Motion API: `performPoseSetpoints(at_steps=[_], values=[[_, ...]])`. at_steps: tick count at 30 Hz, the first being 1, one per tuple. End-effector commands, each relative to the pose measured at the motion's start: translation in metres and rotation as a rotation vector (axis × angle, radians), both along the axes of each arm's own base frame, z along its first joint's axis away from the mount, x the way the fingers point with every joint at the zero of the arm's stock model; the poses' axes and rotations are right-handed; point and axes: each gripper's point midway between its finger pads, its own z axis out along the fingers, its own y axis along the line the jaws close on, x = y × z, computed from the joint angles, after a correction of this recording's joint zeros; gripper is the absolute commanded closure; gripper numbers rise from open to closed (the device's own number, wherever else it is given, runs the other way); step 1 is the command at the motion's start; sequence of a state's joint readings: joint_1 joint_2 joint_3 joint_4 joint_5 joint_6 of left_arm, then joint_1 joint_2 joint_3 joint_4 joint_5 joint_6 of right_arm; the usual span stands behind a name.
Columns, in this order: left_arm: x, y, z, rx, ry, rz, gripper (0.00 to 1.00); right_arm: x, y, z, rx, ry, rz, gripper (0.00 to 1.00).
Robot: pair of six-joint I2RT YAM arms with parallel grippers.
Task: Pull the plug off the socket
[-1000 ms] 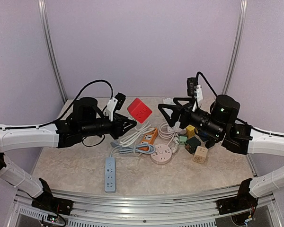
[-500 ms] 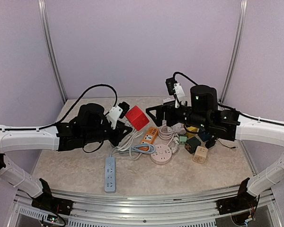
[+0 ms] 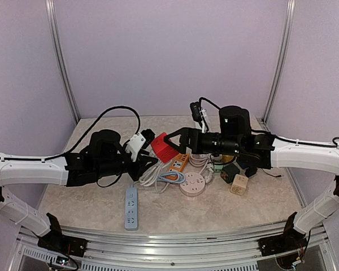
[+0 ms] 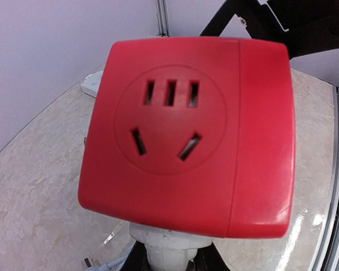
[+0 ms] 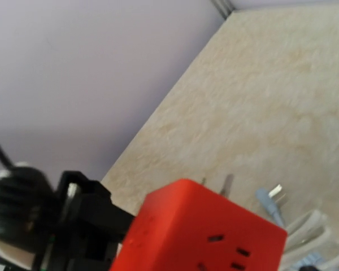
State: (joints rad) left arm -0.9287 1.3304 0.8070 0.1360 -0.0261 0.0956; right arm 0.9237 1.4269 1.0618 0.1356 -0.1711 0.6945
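Grips white plug (image 4: 169, 249) in pinched left end effector (image 3: 149, 158); holds right end effector (image 3: 169, 144) spread just right of red socket (image 3: 163, 148).

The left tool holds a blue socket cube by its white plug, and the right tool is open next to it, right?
No: the cube is red, not blue, as the left wrist view shows. The left tool holds it by its white plug, and the right tool is open next to it.
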Motion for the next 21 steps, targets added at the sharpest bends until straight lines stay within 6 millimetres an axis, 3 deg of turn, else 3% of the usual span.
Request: performPoseSetpoints(at_steps=[1,12,21], values=[[-0.007,-0.006,0.04,-0.098,-0.124,-0.036,1.0,0.002,0.003,-0.021,0.018,0.113,0.009,0.03],[-0.009,-0.012,0.04,-0.05,-0.188,-0.016,1.0,-0.006,0.012,-0.03,0.071,0.201,0.056,0.04],[-0.008,-0.017,0.04,-0.03,-0.213,-0.001,1.0,-0.007,0.015,-0.038,0.086,0.258,0.072,0.15]])
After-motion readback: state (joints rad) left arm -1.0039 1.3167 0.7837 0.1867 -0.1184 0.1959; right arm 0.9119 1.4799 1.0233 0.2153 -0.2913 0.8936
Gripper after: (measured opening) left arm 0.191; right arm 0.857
